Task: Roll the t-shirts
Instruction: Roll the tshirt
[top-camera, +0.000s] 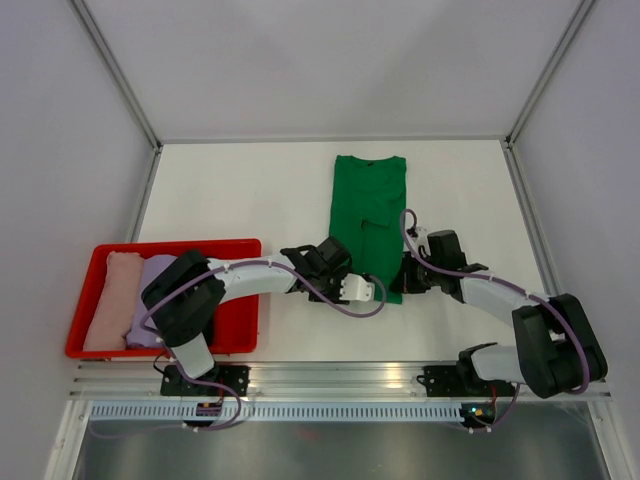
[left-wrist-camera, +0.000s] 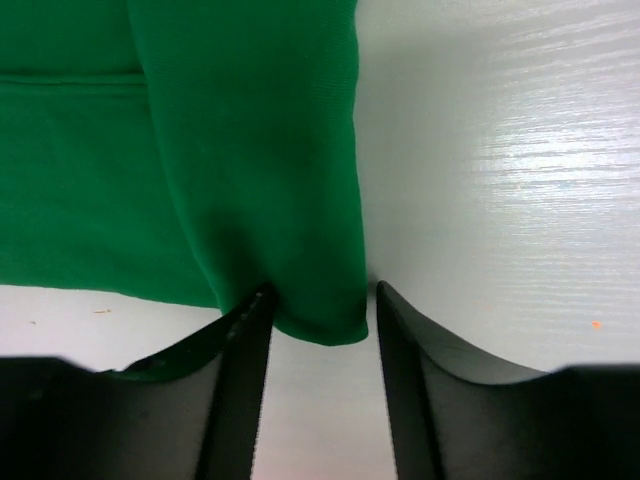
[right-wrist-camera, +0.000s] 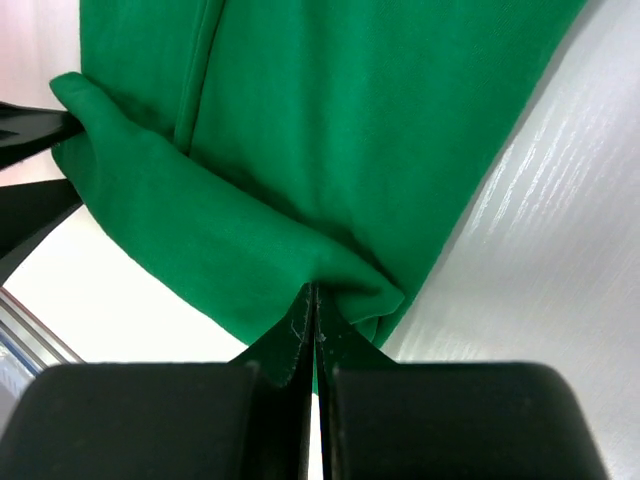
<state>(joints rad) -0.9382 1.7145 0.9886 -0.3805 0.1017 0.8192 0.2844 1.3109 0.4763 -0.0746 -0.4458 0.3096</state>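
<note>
The bright green t-shirt (top-camera: 368, 195) lies folded into a long strip in the middle of the table, with its near hem lifted. My right gripper (top-camera: 405, 278) is shut on the right corner of the hem (right-wrist-camera: 330, 275). My left gripper (top-camera: 372, 290) is open at the hem's left corner, and the green corner (left-wrist-camera: 320, 320) sits between its fingertips (left-wrist-camera: 245, 320). The pale pink t-shirt (top-camera: 112, 300) and the lavender t-shirt (top-camera: 152, 290) lie rolled in the tray. The black t-shirt is in the tray too, partly hidden under my left arm.
The shallow red tray (top-camera: 175, 246) stands at the near left of the table. Grey walls and metal posts close in the back and sides. A metal rail (top-camera: 340, 380) runs along the near edge by the arm bases.
</note>
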